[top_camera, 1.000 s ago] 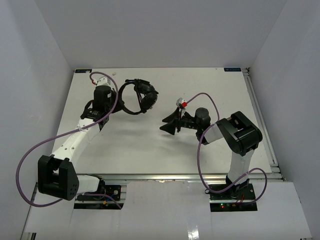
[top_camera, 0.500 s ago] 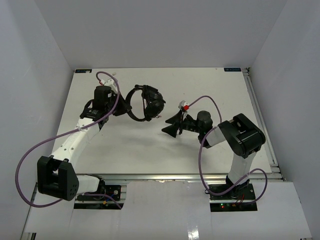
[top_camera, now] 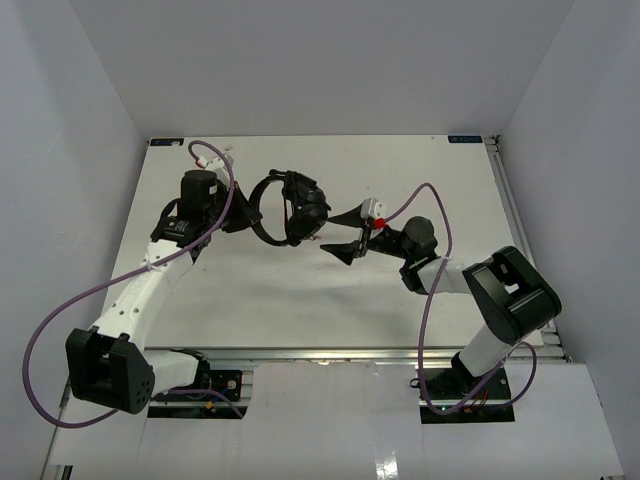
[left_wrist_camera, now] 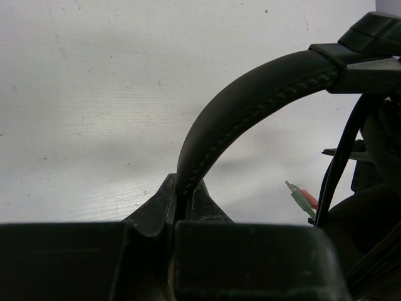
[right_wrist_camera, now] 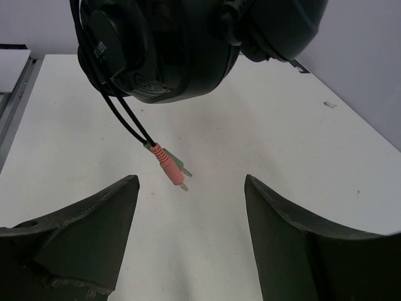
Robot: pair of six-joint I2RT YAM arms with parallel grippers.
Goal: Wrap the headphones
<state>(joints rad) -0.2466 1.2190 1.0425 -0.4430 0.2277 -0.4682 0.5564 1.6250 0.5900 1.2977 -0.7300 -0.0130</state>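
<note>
The left gripper (top_camera: 243, 214) is clamped on the headband of the headphones (top_camera: 291, 207), its fingers closed tightly around the padded band in the left wrist view (left_wrist_camera: 185, 199). The headphones sit over the middle of the table (top_camera: 300, 300), towards its far side, with the earcups (right_wrist_camera: 169, 50) facing the right arm. A thin dark cable (right_wrist_camera: 123, 114) hangs down from the earcups and ends in a pink plug (right_wrist_camera: 168, 165) with a green one just beside it. The right gripper (top_camera: 336, 236) is spread wide and holds nothing, its fingers (right_wrist_camera: 94, 232) pointing at the earcups from close by, with the plugs dangling in front of its gap
</note>
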